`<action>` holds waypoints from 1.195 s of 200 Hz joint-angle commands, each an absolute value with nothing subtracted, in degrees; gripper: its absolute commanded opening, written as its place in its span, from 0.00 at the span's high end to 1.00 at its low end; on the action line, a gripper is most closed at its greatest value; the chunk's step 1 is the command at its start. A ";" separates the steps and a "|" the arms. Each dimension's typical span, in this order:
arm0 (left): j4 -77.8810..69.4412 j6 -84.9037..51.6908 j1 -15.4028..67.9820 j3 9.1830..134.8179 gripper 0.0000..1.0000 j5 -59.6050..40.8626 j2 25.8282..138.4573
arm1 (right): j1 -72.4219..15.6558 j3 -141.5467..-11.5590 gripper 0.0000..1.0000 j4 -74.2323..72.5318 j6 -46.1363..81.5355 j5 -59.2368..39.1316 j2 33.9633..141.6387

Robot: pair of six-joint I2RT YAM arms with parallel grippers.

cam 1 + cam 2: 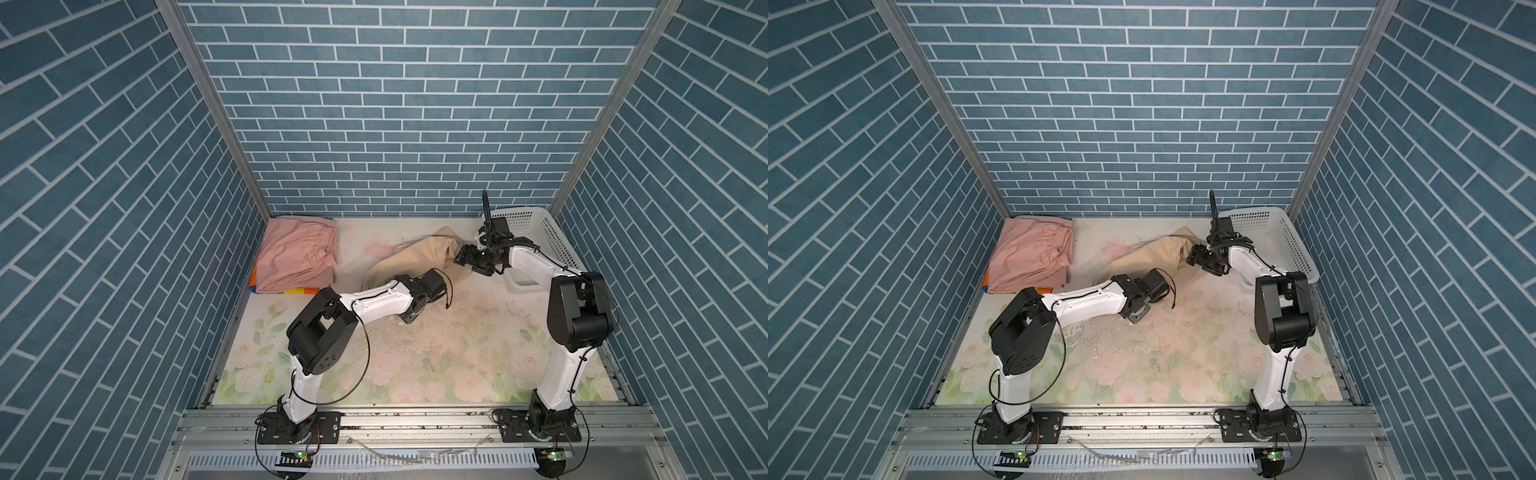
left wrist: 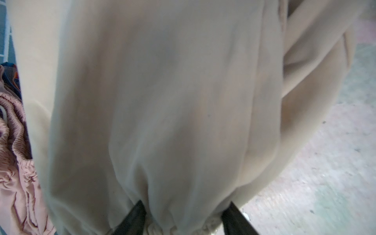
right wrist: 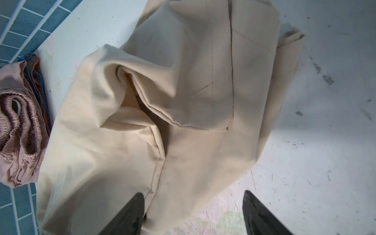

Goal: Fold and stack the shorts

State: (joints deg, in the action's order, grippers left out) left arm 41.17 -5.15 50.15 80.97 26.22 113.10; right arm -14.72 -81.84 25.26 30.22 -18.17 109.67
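Toward 12 o'clock on the table [image 1: 457,332], beige shorts [image 1: 409,259] lay with their long axis running 7 to 1 o'clock, left claw [image 2: 186,207] closing on the gathered 7 o'clock end, right claw [image 3: 193,201] spread empty at the other.

Left arm [image 1: 374,297] lies low, forearm stretched toward the middle. The left pincer [image 2: 186,211] has its jaws apart with the beige shorts [image 2: 162,101] bunched between them, grip unclear. Right arm [image 1: 557,374] stands tall, elbow high; the right pincer [image 3: 193,203] gapes empty.
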 commanded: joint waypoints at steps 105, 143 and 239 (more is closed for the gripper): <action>45.30 -3.15 47.44 78.15 0.98 26.60 101.65 | -14.92 -78.40 0.22 23.25 32.36 -18.24 106.33; 44.20 -2.91 42.24 75.92 0.93 20.38 96.79 | -15.70 -79.68 0.22 21.69 33.57 -19.51 108.24; 44.74 -6.01 37.66 76.78 0.21 13.86 100.90 | -18.29 -77.72 0.22 19.80 33.76 -20.39 108.92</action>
State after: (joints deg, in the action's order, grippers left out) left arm 43.27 -3.95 37.47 74.61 17.39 102.13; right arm -18.09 -78.91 20.93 32.77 -19.75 108.64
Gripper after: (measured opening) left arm 0.719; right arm 0.781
